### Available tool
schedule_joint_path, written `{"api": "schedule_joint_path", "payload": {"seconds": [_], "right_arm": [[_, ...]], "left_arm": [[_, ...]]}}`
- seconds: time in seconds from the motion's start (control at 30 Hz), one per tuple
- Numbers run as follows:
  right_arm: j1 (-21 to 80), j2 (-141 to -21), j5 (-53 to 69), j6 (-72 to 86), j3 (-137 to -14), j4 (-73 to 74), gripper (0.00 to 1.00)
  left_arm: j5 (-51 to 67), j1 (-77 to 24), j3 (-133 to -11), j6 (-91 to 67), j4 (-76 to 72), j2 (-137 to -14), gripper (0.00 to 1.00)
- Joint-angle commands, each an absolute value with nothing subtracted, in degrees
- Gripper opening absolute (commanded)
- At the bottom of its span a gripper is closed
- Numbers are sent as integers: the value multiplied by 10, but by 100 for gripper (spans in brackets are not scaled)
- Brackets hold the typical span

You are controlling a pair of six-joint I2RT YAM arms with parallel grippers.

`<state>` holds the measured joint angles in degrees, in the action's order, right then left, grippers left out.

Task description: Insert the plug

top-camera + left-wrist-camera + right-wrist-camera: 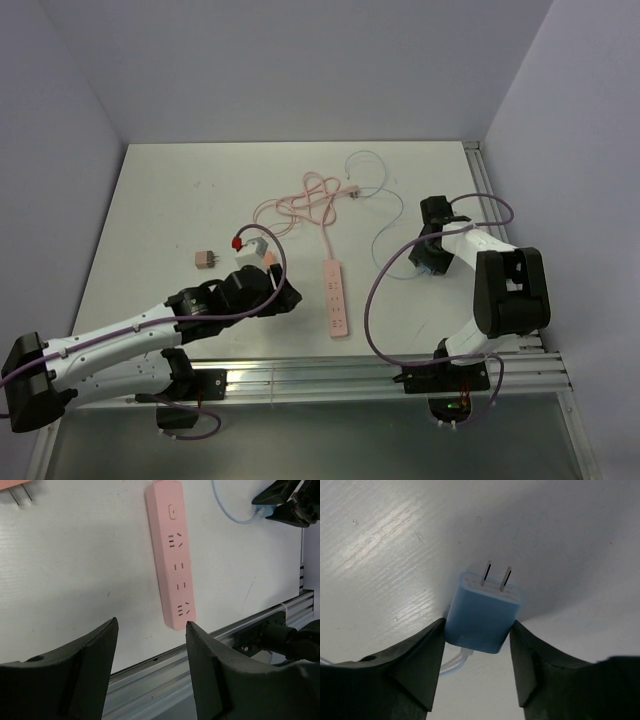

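A pink power strip (336, 298) lies lengthwise on the white table, its sockets facing up; it also shows in the left wrist view (175, 555). My right gripper (431, 262) is to its right, low over the table, and is shut on a blue two-prong plug (482, 612) whose prongs point away from the fingers. The plug's thin white cable (385, 240) loops over the table. My left gripper (290, 297) is open and empty, just left of the strip, with the strip's near end between its fingertips (112, 630) in the wrist view.
The strip's pink cord (310, 205) is coiled behind it. A small pink adapter (207, 259) lies at the left. An aluminium rail (350, 375) runs along the near table edge.
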<state>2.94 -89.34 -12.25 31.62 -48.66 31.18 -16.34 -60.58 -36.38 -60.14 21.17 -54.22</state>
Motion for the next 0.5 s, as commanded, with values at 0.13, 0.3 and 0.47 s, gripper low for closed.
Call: {"api": "schedule_joint_path", "payload": {"seconds": [0.13, 0.3, 0.47], "right_arm": [[27, -865, -69, 274, -495, 265, 7], [78, -808, -112, 226, -526, 286, 0], [176, -751, -117, 158, -541, 273, 0]], "left_arm": [[-148, -606, -446, -557, 223, -558, 59], [-20, -542, -500, -530, 208, -587, 55], [77, -453, -540, -512, 175, -612, 54]]}}
